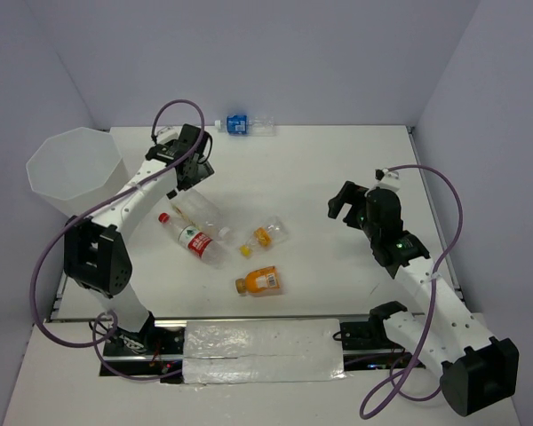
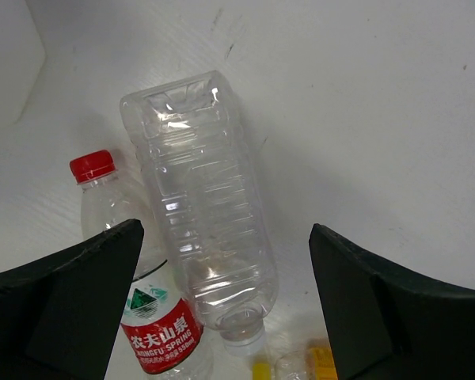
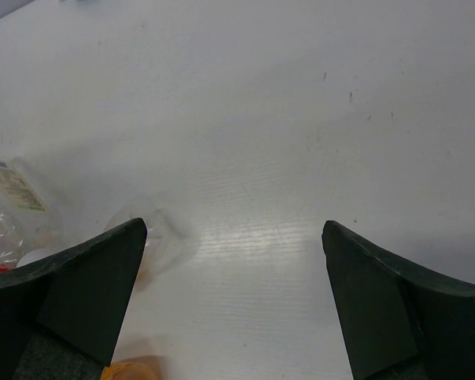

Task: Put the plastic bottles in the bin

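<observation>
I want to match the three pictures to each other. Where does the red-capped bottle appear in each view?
Top external: the red-capped bottle lies left of centre, beside the left arm.
Left wrist: lower left, cap at top, body partly behind the left finger.
Right wrist: only a red sliver at the left edge, too little to identify.
Shared landmark: the plain clear bottle, lying beside it in the overhead and left wrist views.

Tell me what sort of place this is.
Probably a robot test cell, not a home: a bare white table boxed in by plain walls, two bolted arms, and bottles laid out beside a bin.
</observation>
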`<state>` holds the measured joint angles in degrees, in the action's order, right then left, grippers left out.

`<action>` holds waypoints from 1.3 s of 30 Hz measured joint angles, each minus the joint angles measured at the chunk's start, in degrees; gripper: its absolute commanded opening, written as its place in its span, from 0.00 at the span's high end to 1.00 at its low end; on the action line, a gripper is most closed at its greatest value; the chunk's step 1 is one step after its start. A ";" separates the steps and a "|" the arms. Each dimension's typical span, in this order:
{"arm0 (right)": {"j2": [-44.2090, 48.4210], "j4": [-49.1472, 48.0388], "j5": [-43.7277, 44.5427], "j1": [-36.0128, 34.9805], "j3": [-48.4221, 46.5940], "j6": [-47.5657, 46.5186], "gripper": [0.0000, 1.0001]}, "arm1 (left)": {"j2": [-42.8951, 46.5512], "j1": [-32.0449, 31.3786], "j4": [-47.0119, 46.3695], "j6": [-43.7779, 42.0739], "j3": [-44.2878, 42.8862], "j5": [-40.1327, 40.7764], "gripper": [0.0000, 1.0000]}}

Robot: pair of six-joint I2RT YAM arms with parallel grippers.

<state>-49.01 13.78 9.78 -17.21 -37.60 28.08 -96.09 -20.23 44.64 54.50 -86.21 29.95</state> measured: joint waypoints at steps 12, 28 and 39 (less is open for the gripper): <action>0.00 0.02 -1.25 0.00 0.00 0.81 0.00 | -2.89 -5.25 5.38 9.33 -0.44 0.74 0.01; 0.44 1.44 -2.01 0.00 0.00 1.25 0.00 | -9.09 -21.55 14.23 31.65 -0.79 0.72 0.02; 0.59 1.68 -2.05 0.00 0.00 1.25 0.00 | -9.90 -22.10 14.03 36.22 1.60 0.83 0.02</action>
<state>-48.42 15.46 7.73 -17.21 -37.60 29.32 -106.00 -42.33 58.67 90.72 -84.62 30.79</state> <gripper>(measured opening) 0.994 0.977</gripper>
